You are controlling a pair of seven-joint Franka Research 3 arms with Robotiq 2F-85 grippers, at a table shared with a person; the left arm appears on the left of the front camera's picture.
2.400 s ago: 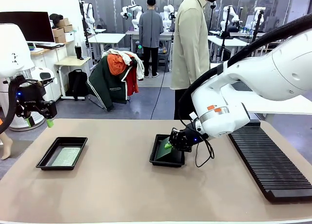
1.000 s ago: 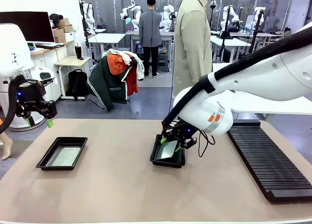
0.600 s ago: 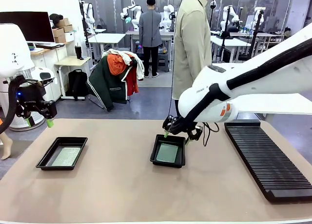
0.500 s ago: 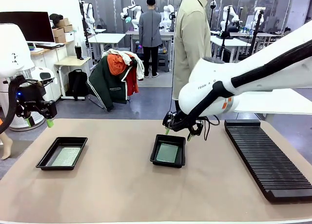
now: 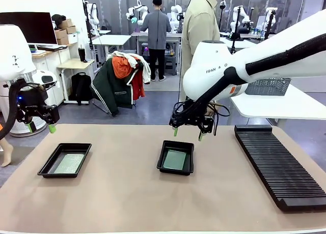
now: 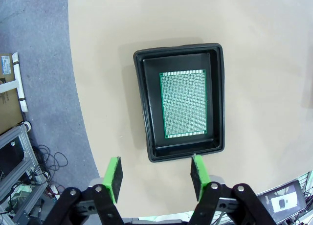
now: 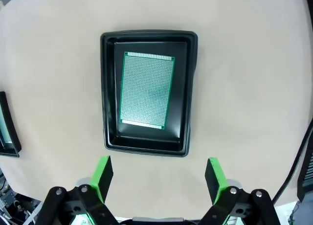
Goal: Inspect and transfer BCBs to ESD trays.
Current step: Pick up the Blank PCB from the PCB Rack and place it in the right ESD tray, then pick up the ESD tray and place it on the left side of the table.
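Green boards are seen lying flat in both black trays: one BCB (image 5: 176, 159) in the centre ESD tray (image 5: 164, 166), w/ bare floor showing all round it in the right wrist view, and a second BCB (image 5: 69, 163) in the left ESD tray (image 5: 47, 168) near the table's left edge. The right gripper (image 5: 187, 134) is held above the far rim of the centre tray, fingers spread wide & nothing between the green pads (image 7: 102, 174); clear of board and tray alike. The left gripper (image 5: 50, 126) is held high over the left end of the table, past the far side of its tray, also spread apart & empty per its wrist view, where its tray and board are seen straight below. Step in hand, as judged: placement of the centre board is done, board is let go, so the right arm is between a drop-off and whatever comes after. No further loose board can be made out on the table, so the source of the next one can't be told; the ribbed black rack (image 5: 277, 165) at the right is a likely candidate, though whether its slots are filled is too fine to tell. Next move prob. calls for a lift well clear of the tray walls, then a pads-on-edges grasp of a thin board, kept level so the seated boards aren't nudged. A person (image 5: 198, 38) is stood at the far side, one hand partly visible behind the right gripper's cables.
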